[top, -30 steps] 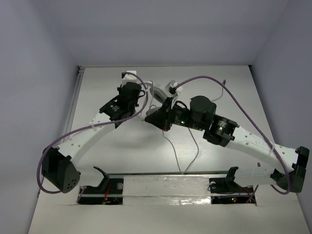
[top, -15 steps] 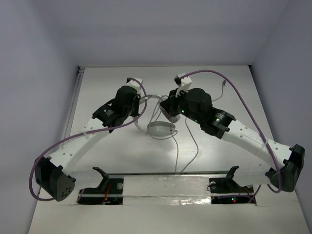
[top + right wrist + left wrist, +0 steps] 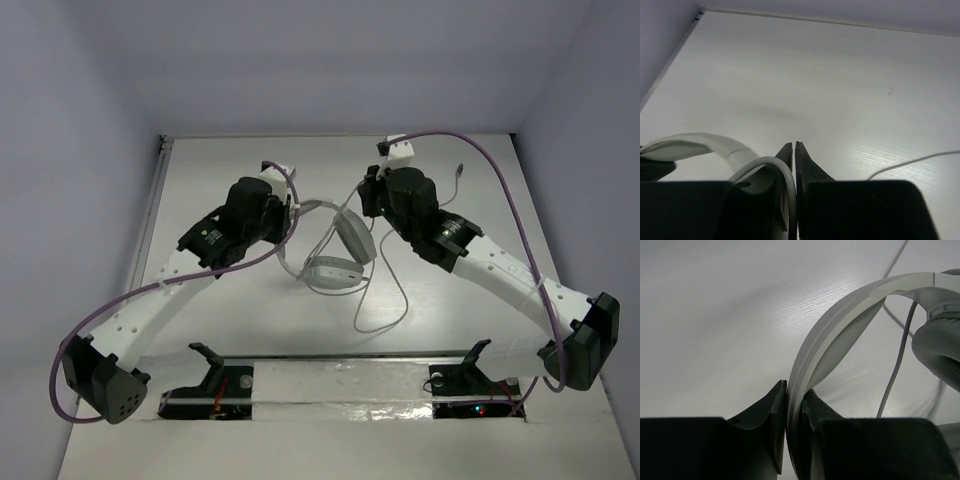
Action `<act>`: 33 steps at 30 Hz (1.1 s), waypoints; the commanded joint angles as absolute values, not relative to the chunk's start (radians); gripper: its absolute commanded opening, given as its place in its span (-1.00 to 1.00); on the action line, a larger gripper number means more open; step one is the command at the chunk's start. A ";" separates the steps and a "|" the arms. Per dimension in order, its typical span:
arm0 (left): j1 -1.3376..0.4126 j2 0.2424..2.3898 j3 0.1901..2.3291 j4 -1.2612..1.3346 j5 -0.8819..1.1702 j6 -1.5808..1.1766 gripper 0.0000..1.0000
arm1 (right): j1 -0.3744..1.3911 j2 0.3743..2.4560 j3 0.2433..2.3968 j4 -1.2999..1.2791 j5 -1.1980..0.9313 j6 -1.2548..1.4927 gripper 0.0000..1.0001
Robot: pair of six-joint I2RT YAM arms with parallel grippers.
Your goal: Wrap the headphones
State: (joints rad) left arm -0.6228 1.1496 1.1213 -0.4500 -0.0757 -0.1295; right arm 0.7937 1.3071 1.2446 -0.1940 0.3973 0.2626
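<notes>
The white headphones [image 3: 340, 255] hang in mid-table between my two arms, both earcups facing sideways, headband [image 3: 312, 207] arching to the left. My left gripper [image 3: 289, 216] is shut on the headband [image 3: 840, 325]; an earcup [image 3: 940, 347] shows at the right of the left wrist view. My right gripper [image 3: 367, 200] is shut on the thin grey cable [image 3: 771, 165], which loops over its left finger and runs down between the jaws. The rest of the cable [image 3: 385, 300] trails across the table toward the near edge. The headband [image 3: 705, 145] also shows in the right wrist view.
A small plug [image 3: 458, 170] lies at the back right of the white table [image 3: 220, 310]. Purple robot cables [image 3: 500, 190] arc over both arms. Two black mounts [image 3: 215, 362] stand at the near edge. Walls close in the table at the left, right and back.
The right gripper has drawn back to the right and away from the left one. The headphones have swung out from under the arms, so both earcups now show.
</notes>
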 commanded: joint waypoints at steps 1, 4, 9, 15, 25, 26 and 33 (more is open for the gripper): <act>-0.629 1.100 1.173 -0.377 0.084 -0.140 -1.00 | 0.753 1.301 1.207 -0.126 0.457 0.256 -0.73; -0.620 1.097 1.207 -0.373 0.141 -0.143 -1.00 | 0.729 1.316 1.190 -0.124 0.451 0.265 -0.64; -0.585 1.083 1.247 -0.356 0.240 -0.161 -1.00 | 0.729 1.292 1.115 -0.069 0.393 0.291 -0.34; -0.494 1.074 1.262 -0.305 0.342 -0.193 -1.00 | 0.709 1.252 1.026 0.040 0.259 0.319 -0.34; -0.396 1.065 1.247 -0.204 0.518 -0.298 -1.00 | 0.690 1.265 0.888 0.310 -0.096 0.391 -0.06; -0.385 1.066 1.256 -0.203 0.528 -0.311 -1.00 | 0.690 1.275 0.884 0.340 -0.109 0.397 -0.04; -0.342 1.063 1.307 -0.181 0.540 -0.422 -1.00 | 0.690 1.344 0.825 0.477 -0.179 0.449 -0.07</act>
